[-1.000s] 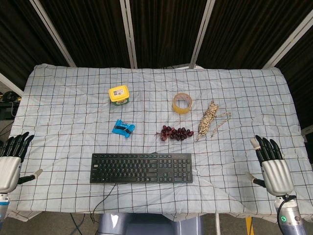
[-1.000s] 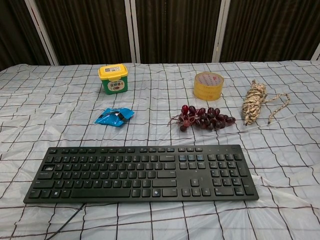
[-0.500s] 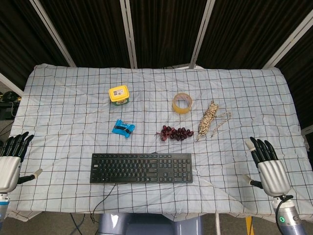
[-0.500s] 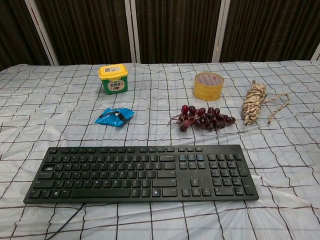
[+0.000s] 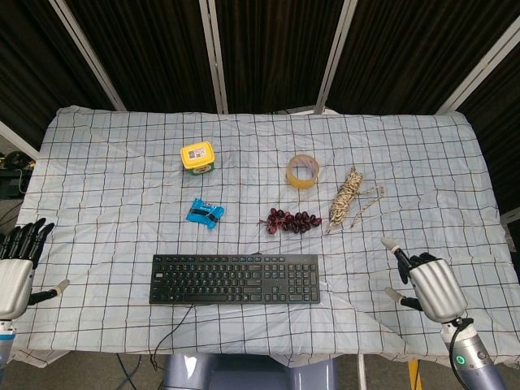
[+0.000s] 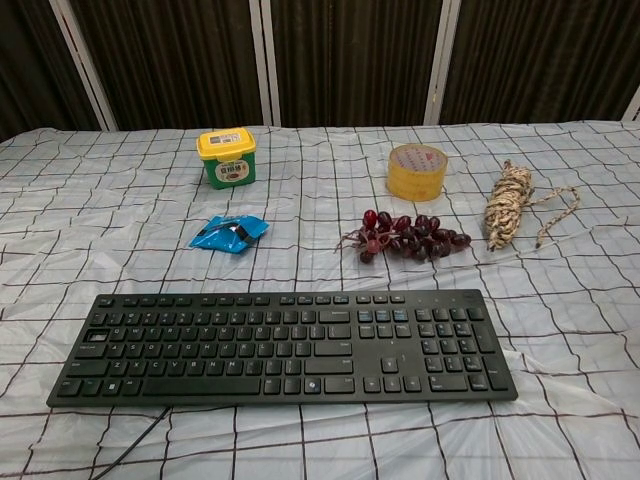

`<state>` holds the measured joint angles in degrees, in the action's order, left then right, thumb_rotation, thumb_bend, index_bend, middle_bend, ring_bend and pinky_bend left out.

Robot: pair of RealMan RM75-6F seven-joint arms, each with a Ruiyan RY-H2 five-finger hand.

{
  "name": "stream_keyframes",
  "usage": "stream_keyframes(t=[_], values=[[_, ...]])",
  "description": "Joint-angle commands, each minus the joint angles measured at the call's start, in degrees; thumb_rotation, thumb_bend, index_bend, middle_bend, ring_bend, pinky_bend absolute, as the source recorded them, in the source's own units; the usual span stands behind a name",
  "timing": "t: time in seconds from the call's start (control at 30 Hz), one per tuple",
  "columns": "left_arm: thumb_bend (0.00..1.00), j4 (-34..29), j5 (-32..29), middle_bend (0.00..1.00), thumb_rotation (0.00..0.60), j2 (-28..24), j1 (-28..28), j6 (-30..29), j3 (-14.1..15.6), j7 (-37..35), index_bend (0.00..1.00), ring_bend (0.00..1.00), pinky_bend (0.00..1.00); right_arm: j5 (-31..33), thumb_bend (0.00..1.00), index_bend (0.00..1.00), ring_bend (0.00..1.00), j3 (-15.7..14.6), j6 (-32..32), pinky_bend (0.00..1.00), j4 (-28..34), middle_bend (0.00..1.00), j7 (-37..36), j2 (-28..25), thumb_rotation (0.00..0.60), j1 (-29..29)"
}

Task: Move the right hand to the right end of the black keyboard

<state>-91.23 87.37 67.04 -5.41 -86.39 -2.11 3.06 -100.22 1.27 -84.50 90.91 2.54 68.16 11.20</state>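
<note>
Head view, left to right: the left hand (image 5: 16, 272) sits at the table's near-left edge, fingers apart, nothing in it, well apart from everything. The black keyboard (image 5: 235, 279) lies near the front edge of the checked cloth (image 5: 122, 195), a bit left of centre, long axis running left-right across the table, cable trailing off the front. Its right end (image 5: 311, 279), the numpad side, is the target. Behind it, well apart from the keys: yellow-lidded tub (image 5: 197, 157), blue packet (image 5: 204, 213), grapes (image 5: 290, 220), tape roll (image 5: 302, 170), twine bundle (image 5: 349, 197). The right hand (image 5: 428, 284) hovers near the front-right of the table, palm down. It holds nothing; one finger points forward and the rest look partly curled, though exactly how tightly can't be told. Key relation: the keyboard's right end lies to the left of the right hand, at about the same depth on the table, with bare cloth between them, so the move looks like a mostly sideways sweep leftward. The right hand is clearly the nearer one to that end; the left hand is on the far side of the whole keyboard. Chest view shows the keyboard across the foreground with its right end (image 6: 490, 345) free and no hand in frame, so the right hand is judged not yet there. Nothing sits in the path; the grapes and twine are behind it.
</note>
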Motion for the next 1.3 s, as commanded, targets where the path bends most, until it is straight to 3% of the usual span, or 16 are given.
stream_keyframes(t=[0.03,0.17,0.63,1.3], values=[[0.03,-0.04,-0.01,0.00,0.600,-0.01,0.00,-0.11,-0.09,-0.08,0.00,0.00,0.00,-1.69,0.19,0.14,0.81,-1.74,4.54,0.70,1.65,0.84,2.63,-1.22,0.600,2.06],[0.03,0.05,0.17,0.00,0.600,-0.05,0.04,-0.34,-0.12,-0.38,0.00,0.00,0.00,-2.28,0.26,0.14,0.83,-3.47,8.92,0.71,3.64,0.86,5.50,-1.93,0.600,3.42],[0.03,0.25,0.21,0.00,0.600,-0.09,0.00,-0.47,-0.27,-0.74,0.00,0.00,0.00,-2.27,0.29,0.14,0.84,-5.35,14.87,0.71,6.06,0.87,12.82,1.94,0.600,5.34],[0.03,0.30,-0.02,0.00,0.600,-0.20,-0.04,-0.39,-0.42,-1.06,0.00,0.00,0.00,8.16,0.30,0.15,0.84,-3.46,22.85,0.71,6.09,0.87,20.11,9.94,0.600,7.42]])
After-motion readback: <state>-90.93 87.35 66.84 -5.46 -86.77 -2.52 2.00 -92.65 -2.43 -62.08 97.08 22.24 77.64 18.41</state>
